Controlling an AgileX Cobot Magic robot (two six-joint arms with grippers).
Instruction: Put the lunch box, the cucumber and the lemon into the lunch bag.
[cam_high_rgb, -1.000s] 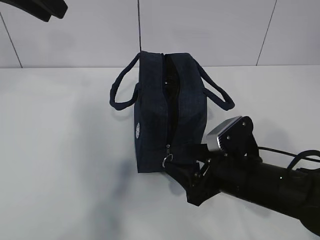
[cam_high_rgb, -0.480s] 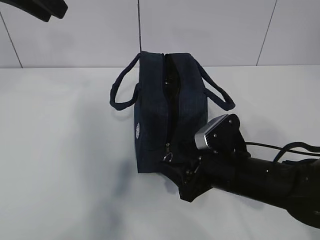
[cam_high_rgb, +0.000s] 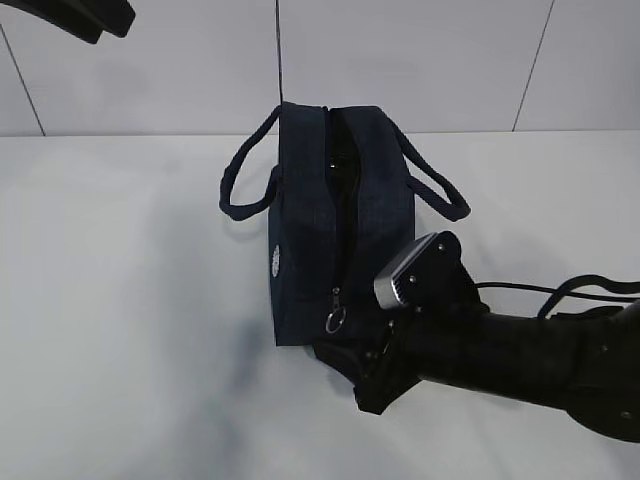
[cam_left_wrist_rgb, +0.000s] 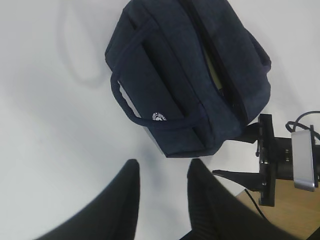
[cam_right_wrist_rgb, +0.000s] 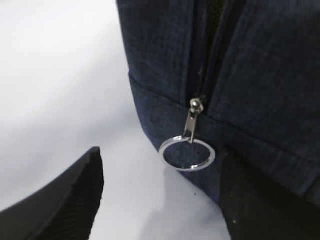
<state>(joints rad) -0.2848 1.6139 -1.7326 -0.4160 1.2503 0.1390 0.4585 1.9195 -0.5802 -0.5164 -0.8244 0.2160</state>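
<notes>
- Lunch bag sat upright on the white bench, roughly mid-bench, with a padded loop handle sticking out to each side.
- Its top zipper was mostly undone, so the slot along the top gaped open; the wrist view from the left arm caught a sliver of something pale green inside the bag, couldn't say for sure what it was.
- Silver ring pull hung off the slider at the bag's near end, low down by the bottom edge.
- Right end effector was right up against that near end of the bag, fingers spread wide on either side of the ring, not touching it as far as I could see and nothing held.
- Left end effector hovered up above the bench, well clear of the bag, fingers partly apart with nothing between them.
- Small white round logo showed on the bag's left side panel.
</notes>
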